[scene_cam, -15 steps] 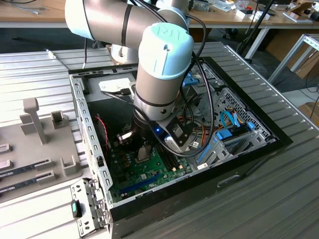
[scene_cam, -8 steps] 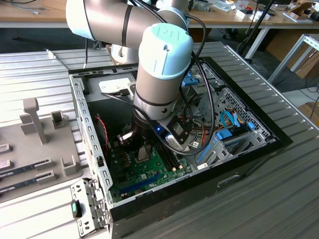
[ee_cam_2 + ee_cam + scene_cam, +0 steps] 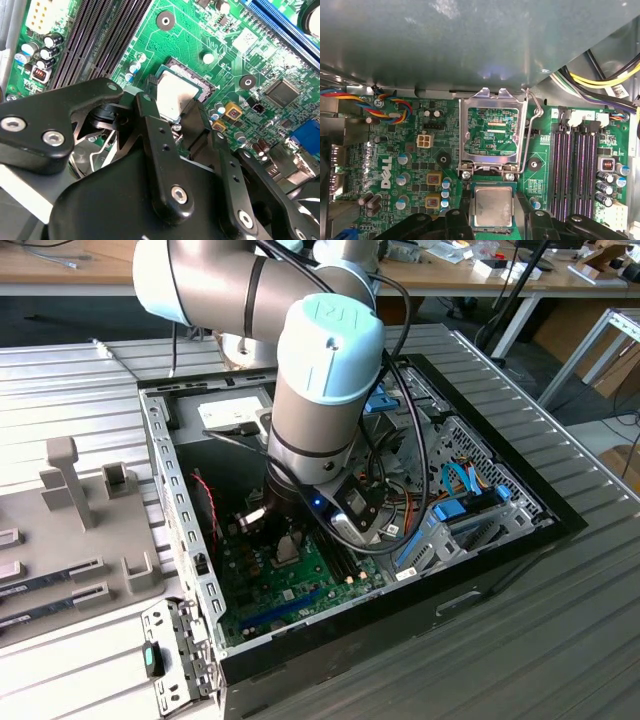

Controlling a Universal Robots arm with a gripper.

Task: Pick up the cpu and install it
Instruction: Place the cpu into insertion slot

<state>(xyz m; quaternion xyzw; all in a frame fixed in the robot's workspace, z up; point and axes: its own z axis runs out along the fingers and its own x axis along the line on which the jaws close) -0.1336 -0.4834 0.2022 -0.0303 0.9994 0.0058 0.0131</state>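
The cpu (image 3: 492, 206) is a small square chip with a silver-grey top and a thin green rim. It lies level over the dark socket (image 3: 210, 90) on the green motherboard (image 3: 420, 200). My gripper (image 3: 492, 202) reaches down inside the computer case (image 3: 185, 540). Its two black fingers (image 3: 466, 212) hug opposite edges of the cpu (image 3: 175, 92), shut on it. In the second wrist view my gripper (image 3: 172, 112) covers the chip's near edge. The exterior view has the arm's wrist (image 3: 320, 390) over the board, the chip showing below it.
The socket's metal load plate (image 3: 492, 132) stands flipped open with its lever (image 3: 532, 125) raised beside it. Empty memory slots (image 3: 575, 170) run beside the socket. Coloured cables (image 3: 385, 107) and a case wall (image 3: 470, 40) lie close by. A grey fixture tray (image 3: 80, 530) sits outside the case.
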